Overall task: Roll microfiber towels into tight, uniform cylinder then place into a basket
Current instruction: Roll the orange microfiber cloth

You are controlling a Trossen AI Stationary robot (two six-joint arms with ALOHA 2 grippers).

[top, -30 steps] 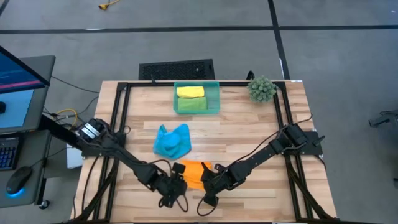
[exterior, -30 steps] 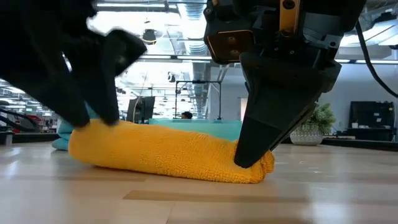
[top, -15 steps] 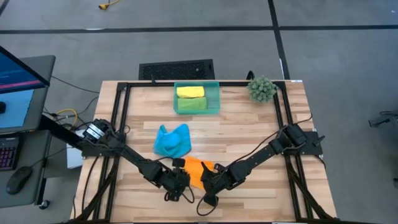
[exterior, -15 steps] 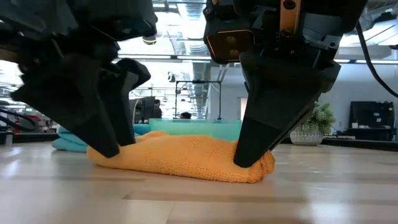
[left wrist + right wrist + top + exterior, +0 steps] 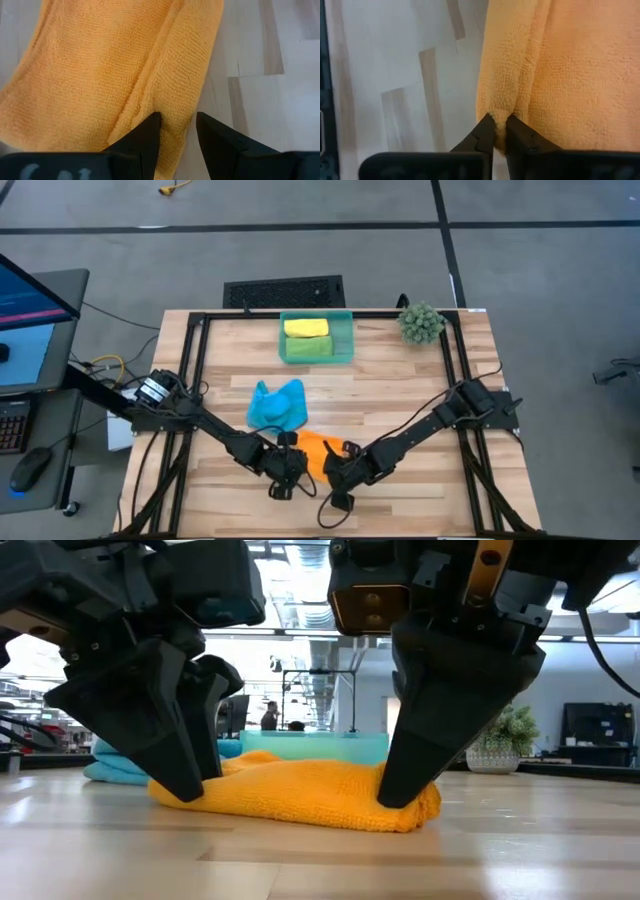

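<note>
The orange towel (image 5: 316, 455) lies bunched near the table's near edge, about midway across, with the left gripper (image 5: 285, 477) at its left end and the right gripper (image 5: 337, 480) at its right end. From above, the blue towel (image 5: 276, 406) lies loose just beyond it, toward the middle of the table (image 5: 400, 385). The basket (image 5: 345, 336) stands at the far edge and holds the yellow towel (image 5: 306, 327) and the green towel (image 5: 308, 348), both rolled, side by side. A spiky green plant ball (image 5: 421, 322) sits at the far right corner.

In the low view, the orange towel (image 5: 300, 795) rests on the wood as a low, loosely rolled mound. The left gripper (image 5: 185, 785) presses down on its left end, and the right gripper (image 5: 400, 790) presses on its right end. The blue towel (image 5: 120, 765) shows behind on the left.

In the left wrist view, the left gripper (image 5: 178, 122) has its jaws spread a little, a thick fold of the orange towel (image 5: 100, 75) lying between them.

In the right wrist view, the right gripper (image 5: 498, 125) has its jaws nearly together, pinching a thin edge fold of the orange towel (image 5: 560, 65).
</note>
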